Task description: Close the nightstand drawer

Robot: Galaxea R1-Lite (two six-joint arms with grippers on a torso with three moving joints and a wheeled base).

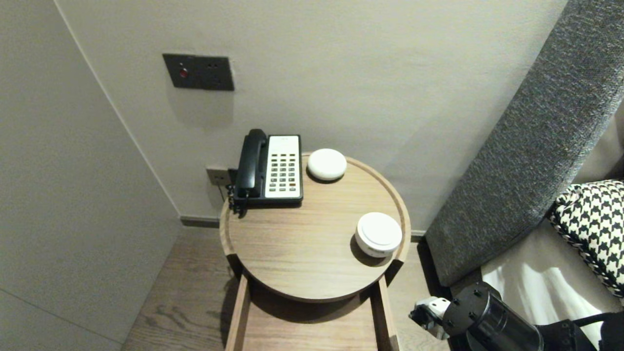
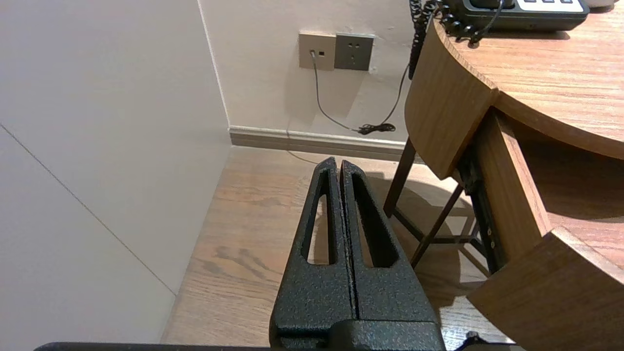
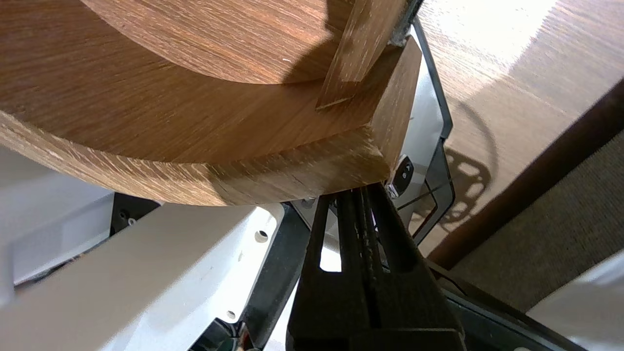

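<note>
Drawer front (image 3: 209,146) across right tool (image 3: 361,197) tips

The right pincer (image 3: 363,195), fingers pressed together, has its tips just beneath the table (image 3: 195,122)'s curved wooden edge.

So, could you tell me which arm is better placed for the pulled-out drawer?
Probably the right: the right end effector, shut, sits at a corner of the drawer front, while the left end effector hangs shut over the floor, apart from it.
</note>
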